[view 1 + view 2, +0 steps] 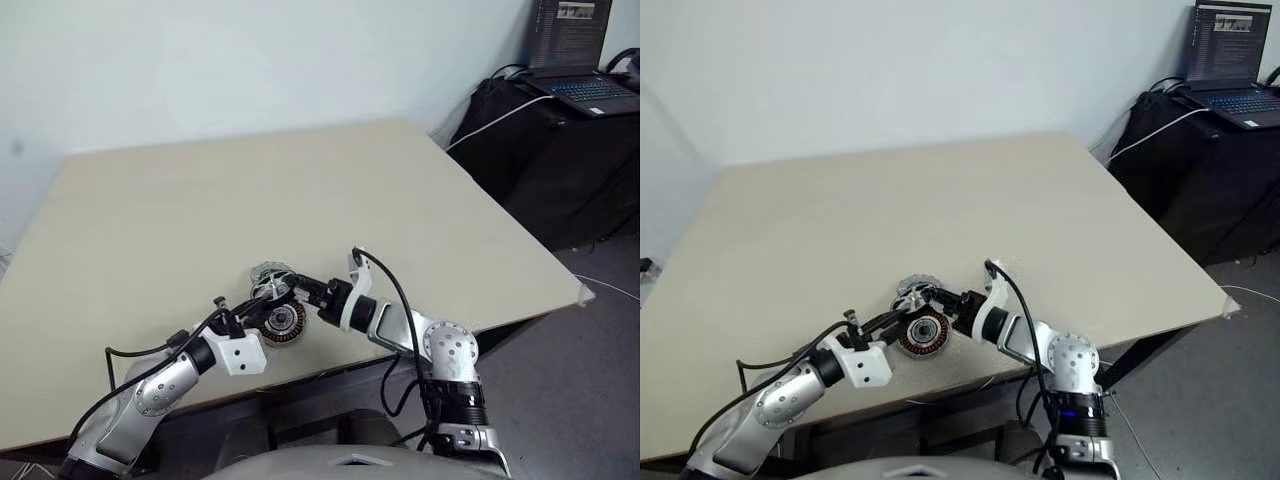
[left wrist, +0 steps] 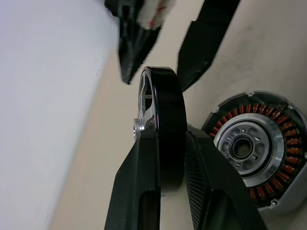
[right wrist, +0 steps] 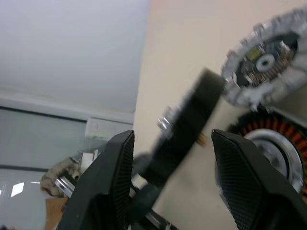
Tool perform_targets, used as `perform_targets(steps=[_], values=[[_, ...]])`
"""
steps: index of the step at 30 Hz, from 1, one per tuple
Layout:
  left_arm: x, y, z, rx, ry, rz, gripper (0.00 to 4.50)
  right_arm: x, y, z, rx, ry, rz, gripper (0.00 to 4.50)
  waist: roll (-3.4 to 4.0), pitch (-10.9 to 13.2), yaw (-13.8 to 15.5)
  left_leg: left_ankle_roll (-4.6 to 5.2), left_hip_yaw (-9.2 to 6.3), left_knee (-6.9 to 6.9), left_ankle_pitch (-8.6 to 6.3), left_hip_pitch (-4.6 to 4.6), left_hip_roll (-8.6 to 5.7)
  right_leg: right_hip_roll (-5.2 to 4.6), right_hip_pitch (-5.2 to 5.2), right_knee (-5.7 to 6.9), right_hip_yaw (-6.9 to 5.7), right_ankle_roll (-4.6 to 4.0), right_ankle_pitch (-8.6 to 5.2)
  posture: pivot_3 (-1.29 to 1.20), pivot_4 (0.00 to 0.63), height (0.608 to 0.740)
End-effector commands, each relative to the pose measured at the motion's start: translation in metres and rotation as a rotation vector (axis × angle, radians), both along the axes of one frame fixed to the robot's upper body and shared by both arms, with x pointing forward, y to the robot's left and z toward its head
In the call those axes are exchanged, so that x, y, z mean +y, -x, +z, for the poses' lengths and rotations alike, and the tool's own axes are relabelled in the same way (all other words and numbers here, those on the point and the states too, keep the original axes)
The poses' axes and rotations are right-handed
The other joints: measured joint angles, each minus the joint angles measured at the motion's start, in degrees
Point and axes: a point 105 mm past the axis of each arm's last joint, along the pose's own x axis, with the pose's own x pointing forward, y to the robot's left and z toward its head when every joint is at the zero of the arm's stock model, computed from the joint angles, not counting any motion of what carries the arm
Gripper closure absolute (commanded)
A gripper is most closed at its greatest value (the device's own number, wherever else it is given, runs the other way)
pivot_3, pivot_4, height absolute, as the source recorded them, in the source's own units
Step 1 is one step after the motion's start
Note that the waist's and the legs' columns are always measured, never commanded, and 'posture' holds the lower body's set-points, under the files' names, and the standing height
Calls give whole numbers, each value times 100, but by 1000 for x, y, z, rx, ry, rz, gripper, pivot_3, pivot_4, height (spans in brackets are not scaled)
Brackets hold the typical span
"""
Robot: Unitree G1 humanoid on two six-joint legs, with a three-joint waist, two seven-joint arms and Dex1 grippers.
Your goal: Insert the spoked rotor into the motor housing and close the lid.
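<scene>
spoked rotor (image 2: 160, 129): thick black rim, smooth and slightly glossy, with silver spokes and a small silver hub stud on one face; seen edge-on in the left wrist view; clamped by its two flat faces between the left gripper (image 2: 165, 158), whose ribbed black fingers (image 2: 206, 182) press on either side; held just above the table (image 1: 300, 190), near its front edge, beside the motor housing.

motor housing (image 2: 254, 146): round dark-rimmed cup resting on the table, open face up; inside it a ring of copper-coloured coil windings around a machined silver hub with a central bore and small holes; no rotor in it.

lid (image 3: 266, 60): light-grey metal disc with a notched edge, dark centre facing up, lying on the table touching or just beside the housing on its far side; not on the housing.

table: flat, matt, pale beige board.

right gripper (image 3: 172, 158): textured black fingers standing apart with the rotor's rim between them, not visibly touching it; reaching in from the right, roughly level, tips meeting the left gripper over the housing.

left arm: reaching from the left, forward and towards the right, gripper tilted slightly down.
</scene>
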Motion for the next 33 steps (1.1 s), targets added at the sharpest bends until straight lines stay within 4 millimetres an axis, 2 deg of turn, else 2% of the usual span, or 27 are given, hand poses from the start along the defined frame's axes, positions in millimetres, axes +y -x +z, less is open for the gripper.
perform_targets(steps=[1,4,6,12,16,19,23,28,30,32,33], values=[[-4,-1,9,-41,4,-25,4111,19,-7,29,-49,-124,-1,2350,-2,-5,3,0,-1,0,0,1,0,0,1,1,-1,0,0,0,0,740],[-4,-1,8,-42,1,-27,4111,19,-7,29,-44,-127,-3,3359,-1,-4,-5,0,1,0,0,0,0,0,0,0,2,0,0,0,0,740],[-4,-1,8,-42,0,-27,4111,18,-7,29,-42,-127,-2,3718,-2,-5,-6,0,3,-1,0,0,0,1,0,0,4,1,1,0,0,740],[-2,-3,9,-47,4,-9,4111,18,-5,28,-33,-122,3,3986,-1,-5,-6,0,5,0,0,4,0,1,0,4,5,1,1,0,0,740],[-1,-7,14,-21,113,57,4111,17,-4,27,-26,-124,0,4075,-1,-5,-7,1,7,-1,0,4,0,1,-1,4,9,1,1,0,0,740],[-1,-6,12,8,122,59,4111,16,-4,27,-22,-125,-8,4113,-2,-6,-7,1,8,0,0,4,1,1,-1,3,10,2,1,0,0,740],[-2,-5,10,39,128,57,2856,16,-5,27,-20,-126,-10,4133,-1,-6,-4,1,8,0,0,6,1,2,-1,7,10,1,0,0,0,740],[0,-8,15,-3,108,62,1127,16,-5,27,-22,-130,-10,4192,-1,-6,-7,1,10,0,0,6,1,2,-2,7,12,1,1,0,0,740],[0,-9,16,-19,104,63,469,16,-5,27,-22,-130,-11,4500,-1,-6,-7,1,10,0,0,6,1,2,-2,7,12,1,1,0,0,740],[1,-10,18,-23,117,71,6,16,-6,28,-23,-132,-14,4500,-1,-6,-6,1,10,0,0,6,1,2,-2,7,13,1,1,0,0,740],[2,-10,19,-23,126,76,6,15,-6,28,-23,-132,-16,4500,-1,-7,-7,1,10,0,0,6,1,2,-2,8,13,1,1,0,0,740]])
